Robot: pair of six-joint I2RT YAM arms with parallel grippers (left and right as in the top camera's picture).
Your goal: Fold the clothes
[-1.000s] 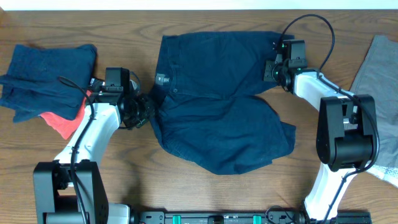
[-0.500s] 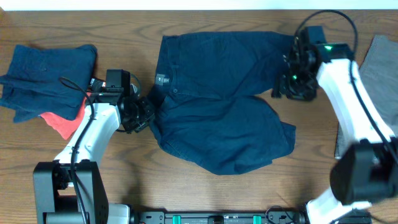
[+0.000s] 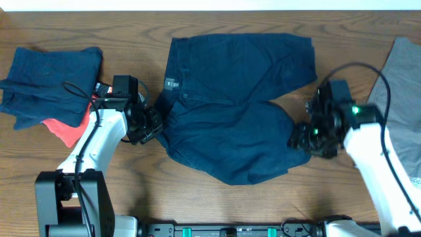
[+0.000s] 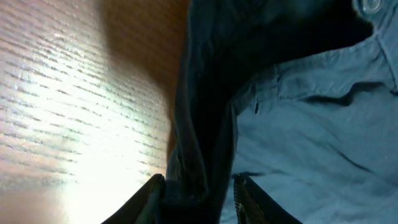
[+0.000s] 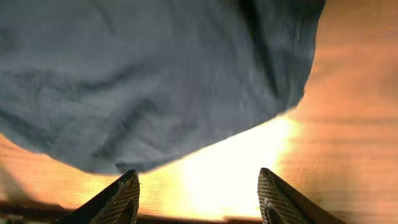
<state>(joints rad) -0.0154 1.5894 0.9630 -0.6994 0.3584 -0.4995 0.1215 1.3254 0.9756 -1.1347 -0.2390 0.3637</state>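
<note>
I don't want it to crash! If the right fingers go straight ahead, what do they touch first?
Probably the hem of the navy shorts. The open right gripper points at it, but a strip of bare table lies just before it, and depth is unclear.

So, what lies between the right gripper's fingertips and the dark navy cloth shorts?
Only bare wooden table, as the right wrist view shows: the open right gripper is apart from the dark navy cloth shorts.

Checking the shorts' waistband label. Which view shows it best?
Overhead: the label lies uncovered on the shorts, at the waistband. The left wrist view shows only bunched cloth, the right wrist only a hem; neither shows the label.
</note>
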